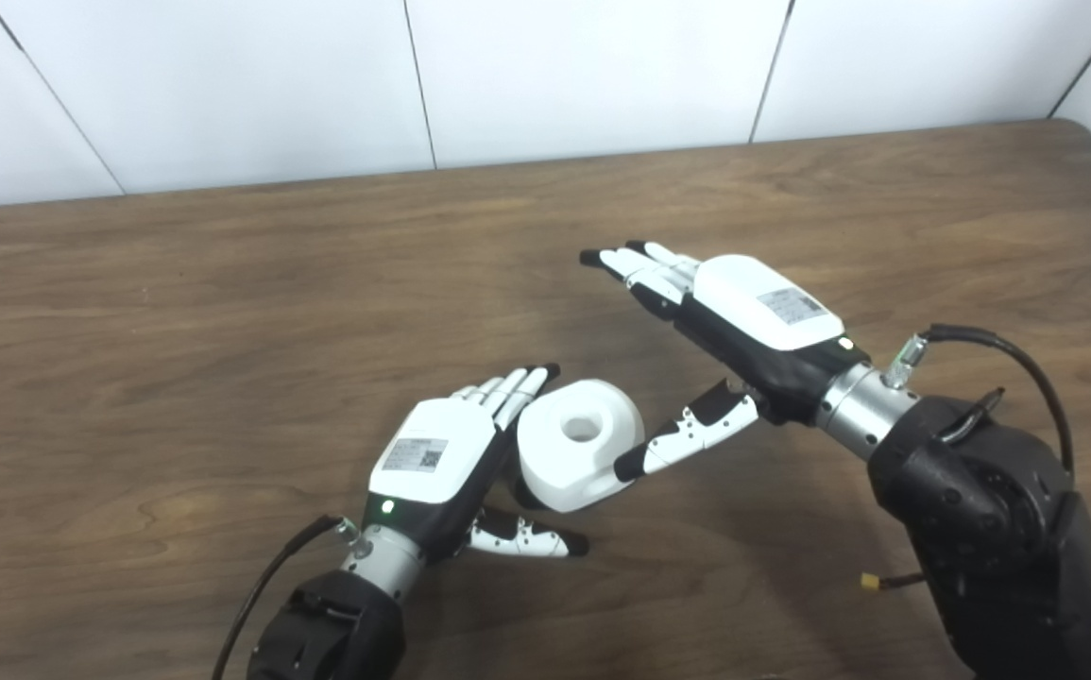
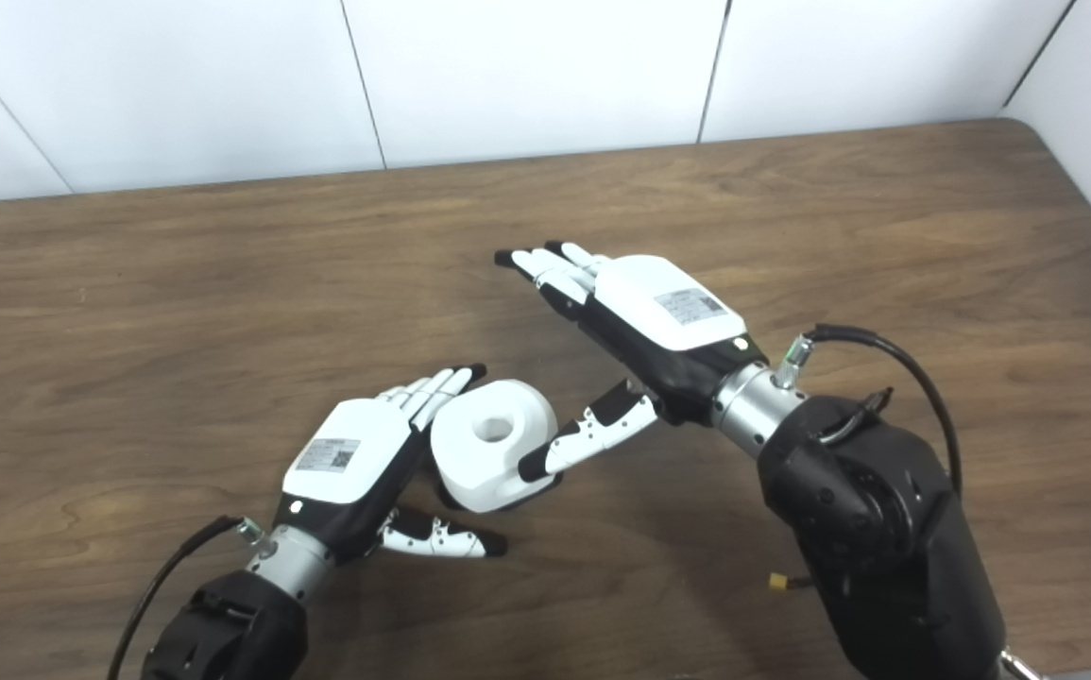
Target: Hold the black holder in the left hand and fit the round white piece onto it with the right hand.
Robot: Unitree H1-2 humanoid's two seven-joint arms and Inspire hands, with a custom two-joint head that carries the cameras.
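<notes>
On the brown wooden table [image 1: 177,312], the right hand [image 1: 743,321] hovers with fingers spread and empty, its thumb tip beside the round white piece; the left hand [image 1: 441,463], also spread, rests with its fingers against that piece's other side, gripping nothing. The round white piece [image 1: 578,444], near the table's middle between the hands, looks rigid, light and smooth, likely slippery, best pinched across its curved rim. A black holder is barely visible beneath it, too hidden to judge.
</notes>
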